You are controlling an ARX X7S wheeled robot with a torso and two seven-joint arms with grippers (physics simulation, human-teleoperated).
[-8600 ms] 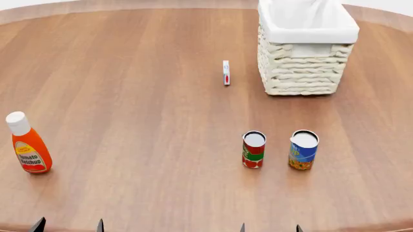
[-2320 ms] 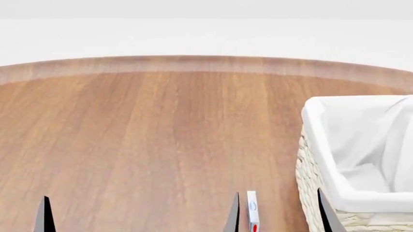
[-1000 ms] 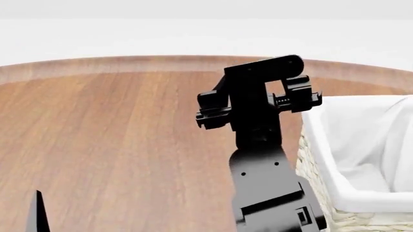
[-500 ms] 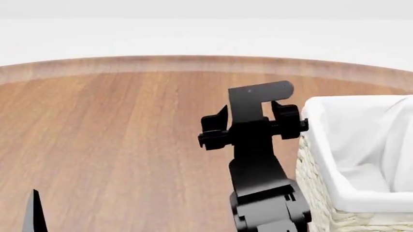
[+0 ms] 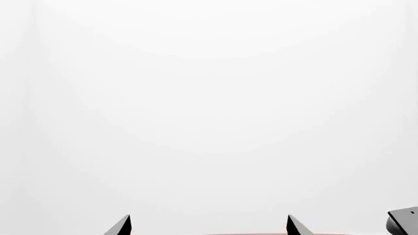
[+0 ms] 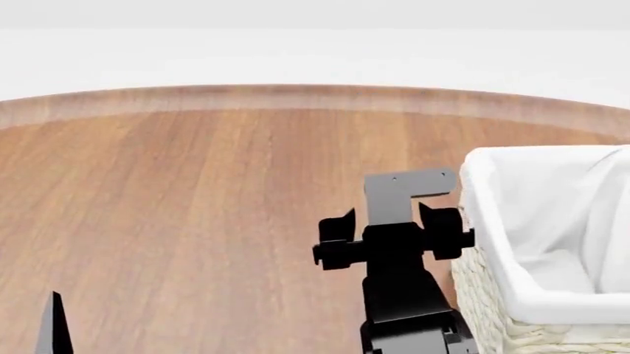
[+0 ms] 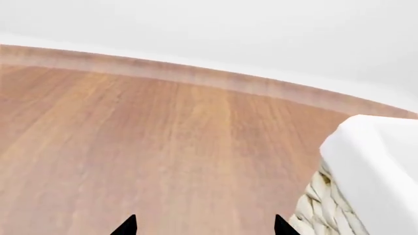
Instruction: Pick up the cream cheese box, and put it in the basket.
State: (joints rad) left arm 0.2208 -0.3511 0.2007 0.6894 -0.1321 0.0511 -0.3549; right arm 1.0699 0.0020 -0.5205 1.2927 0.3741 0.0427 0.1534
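Left wrist view: only a blank white backdrop showed, with the two dark fingertips of the left gripper (image 5: 208, 226) standing well apart at 6 o'clock, so the claw was released and held nothing; a dark corner of other hardware cut in at 4 o'clock, and a sliver of the table (image 5: 248, 234) lay between the tips. Head view: the right arm (image 6: 399, 295) rose from 6 o'clock just beside the basket (image 6: 492, 291), which filled the frame from 3 to 5 o'clock with its white lining (image 6: 551, 214) folded over the rim. The arm's body hid its own fingers here, and one tip of the left gripper showed at 7 o'clock. The box could not be seen in this view. Right wrist view: the fingertips of the right gripper (image 7: 203, 226) stood apart at 6 o'clock over bare wood, released, with nothing between them; the basket's wicker wall lay at 4 o'clock. The box was absent here too, so its place could not be told from any view. Handling, as a judgement: a small thin carton should be light, stiff and easily tipped, its printed faces somewhat slick; it would best be pinched across its two broad faces, gently, near the middle.
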